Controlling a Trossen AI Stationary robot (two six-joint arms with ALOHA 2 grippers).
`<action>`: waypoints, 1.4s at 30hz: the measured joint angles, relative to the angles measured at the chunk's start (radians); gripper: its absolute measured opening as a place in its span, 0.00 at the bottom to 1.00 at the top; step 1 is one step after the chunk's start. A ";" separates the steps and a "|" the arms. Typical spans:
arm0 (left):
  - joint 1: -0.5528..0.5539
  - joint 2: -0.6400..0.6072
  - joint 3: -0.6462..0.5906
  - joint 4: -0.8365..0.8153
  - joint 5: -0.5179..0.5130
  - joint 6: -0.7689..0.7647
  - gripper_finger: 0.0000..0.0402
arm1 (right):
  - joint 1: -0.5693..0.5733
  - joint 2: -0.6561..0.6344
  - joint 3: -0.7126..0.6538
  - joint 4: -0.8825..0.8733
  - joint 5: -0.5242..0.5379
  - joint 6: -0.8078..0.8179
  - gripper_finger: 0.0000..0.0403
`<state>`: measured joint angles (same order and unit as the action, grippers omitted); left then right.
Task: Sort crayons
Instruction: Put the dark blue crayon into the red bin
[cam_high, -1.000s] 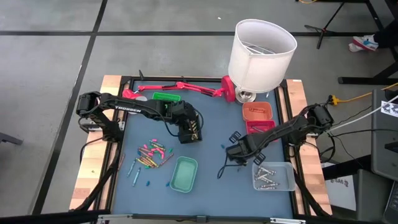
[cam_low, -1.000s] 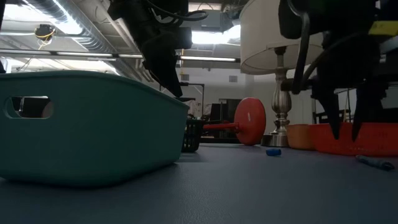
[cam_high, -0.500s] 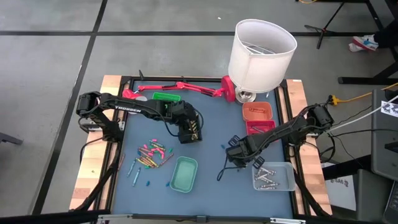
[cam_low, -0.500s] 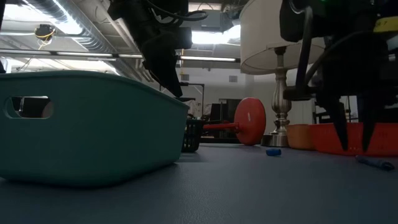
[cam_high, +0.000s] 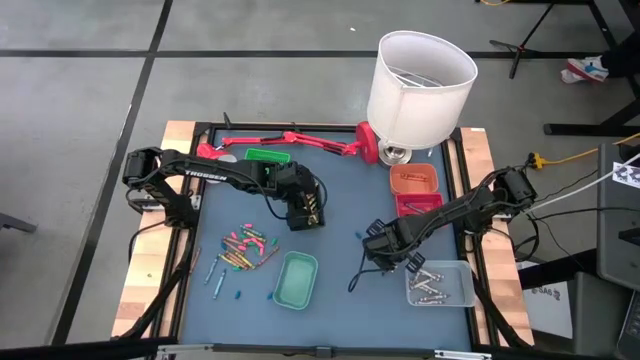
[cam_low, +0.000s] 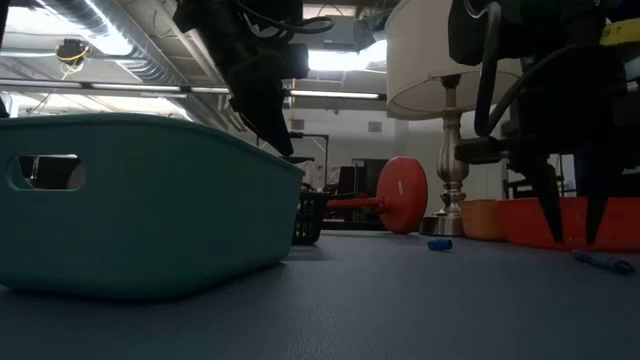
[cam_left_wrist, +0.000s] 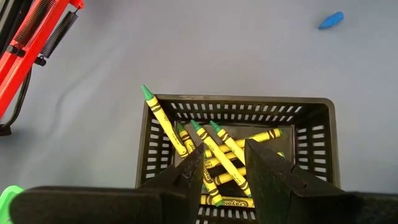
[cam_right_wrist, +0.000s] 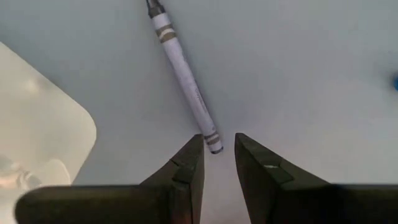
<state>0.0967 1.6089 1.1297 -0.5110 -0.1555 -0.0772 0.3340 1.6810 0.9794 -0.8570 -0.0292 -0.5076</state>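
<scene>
My right gripper (cam_right_wrist: 217, 155) (cam_high: 376, 258) is open and points down. Its fingertips stand on either side of the near end of a silvery grey crayon (cam_right_wrist: 181, 71) that lies flat on the blue mat; I see no touch. In the low view its fingertips (cam_low: 570, 235) hang just above the mat. My left gripper (cam_left_wrist: 224, 174) (cam_high: 306, 208) is open above a black basket (cam_left_wrist: 314, 143) holding several yellow crayons with green tips (cam_left_wrist: 217, 149). A pile of mixed crayons (cam_high: 245, 248) lies on the mat at the left.
A teal tray (cam_high: 296, 280) stands near the front. A clear tray (cam_high: 452, 290) holds grey crayons at the right. Orange (cam_high: 413, 179) and red (cam_high: 420, 204) trays, a green tray (cam_high: 268, 156), a white-shaded lamp (cam_high: 420, 75) and a red clamp lamp (cam_high: 290, 139) stand at the back. A blue crayon stub (cam_high: 358, 236) lies mid-mat.
My right gripper has gone down toward the mat and a little toward the near edge, over the grey crayon's end.
</scene>
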 joint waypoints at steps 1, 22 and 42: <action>0.000 0.000 0.000 0.000 0.000 0.000 0.25 | 0.000 0.000 0.000 0.000 -0.001 0.000 0.22; 0.000 0.000 0.000 0.000 0.000 0.000 0.25 | 0.000 0.001 -0.045 0.054 -0.017 -0.056 0.22; 0.000 0.000 0.000 0.000 0.000 0.000 0.25 | 0.000 -0.002 -0.072 0.094 -0.016 -0.076 0.14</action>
<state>0.0971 1.6089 1.1297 -0.5110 -0.1555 -0.0769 0.3340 1.6794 0.9078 -0.7633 -0.0454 -0.5838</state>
